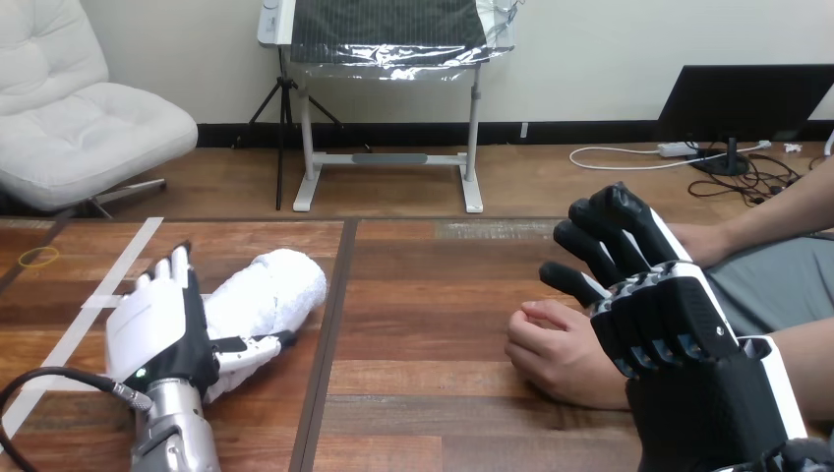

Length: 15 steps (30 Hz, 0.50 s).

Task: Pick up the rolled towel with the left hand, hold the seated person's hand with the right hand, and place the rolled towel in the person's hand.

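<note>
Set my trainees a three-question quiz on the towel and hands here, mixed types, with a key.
1. True or false: the towel lies on the table, not in the person's hand.
2. The left robot hand is: A beside the towel; B on the person's hand; C at the far edge.
3. Fill in: in the view, the person's hand lies ____ of the right robot hand.
Key: 1 true; 2 A; 3 left.
</note>
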Each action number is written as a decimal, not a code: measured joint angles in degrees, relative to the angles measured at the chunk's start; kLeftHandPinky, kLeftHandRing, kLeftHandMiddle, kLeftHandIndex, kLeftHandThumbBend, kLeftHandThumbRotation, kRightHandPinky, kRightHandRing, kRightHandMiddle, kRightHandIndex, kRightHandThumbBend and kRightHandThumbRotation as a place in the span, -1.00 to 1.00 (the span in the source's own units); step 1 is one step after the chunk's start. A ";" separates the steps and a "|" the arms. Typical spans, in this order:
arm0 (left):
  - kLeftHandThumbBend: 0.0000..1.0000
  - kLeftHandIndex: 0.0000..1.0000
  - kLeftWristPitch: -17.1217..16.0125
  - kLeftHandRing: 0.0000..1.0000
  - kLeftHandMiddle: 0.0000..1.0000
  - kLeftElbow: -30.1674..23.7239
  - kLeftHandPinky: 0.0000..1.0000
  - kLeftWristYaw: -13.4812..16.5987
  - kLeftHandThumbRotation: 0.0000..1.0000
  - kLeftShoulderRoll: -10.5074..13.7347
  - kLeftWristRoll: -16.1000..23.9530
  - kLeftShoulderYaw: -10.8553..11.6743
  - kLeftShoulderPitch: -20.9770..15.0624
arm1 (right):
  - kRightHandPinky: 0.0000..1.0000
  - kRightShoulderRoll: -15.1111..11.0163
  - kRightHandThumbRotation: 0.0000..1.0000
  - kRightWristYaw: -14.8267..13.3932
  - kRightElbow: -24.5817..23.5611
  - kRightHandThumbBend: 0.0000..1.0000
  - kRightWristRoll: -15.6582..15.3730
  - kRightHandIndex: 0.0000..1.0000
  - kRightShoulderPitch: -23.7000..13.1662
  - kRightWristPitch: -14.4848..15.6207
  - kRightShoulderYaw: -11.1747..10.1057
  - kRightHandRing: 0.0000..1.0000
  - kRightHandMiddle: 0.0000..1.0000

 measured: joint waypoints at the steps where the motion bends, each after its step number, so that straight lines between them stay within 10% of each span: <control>1: 1.00 1.00 0.71 1.00 1.00 0.00 1.00 -0.04 -0.16 -0.04 0.20 -0.18 -0.11 | 0.68 0.00 1.00 0.02 0.00 1.00 0.00 0.82 -0.01 0.00 0.00 0.81 0.82; 15: 1.00 1.00 8.63 1.00 1.00 -0.35 1.00 -2.61 -0.22 -1.08 0.85 -2.03 -2.31 | 0.63 0.03 1.00 0.09 0.00 1.00 0.02 0.81 -0.28 -0.02 0.06 0.79 0.82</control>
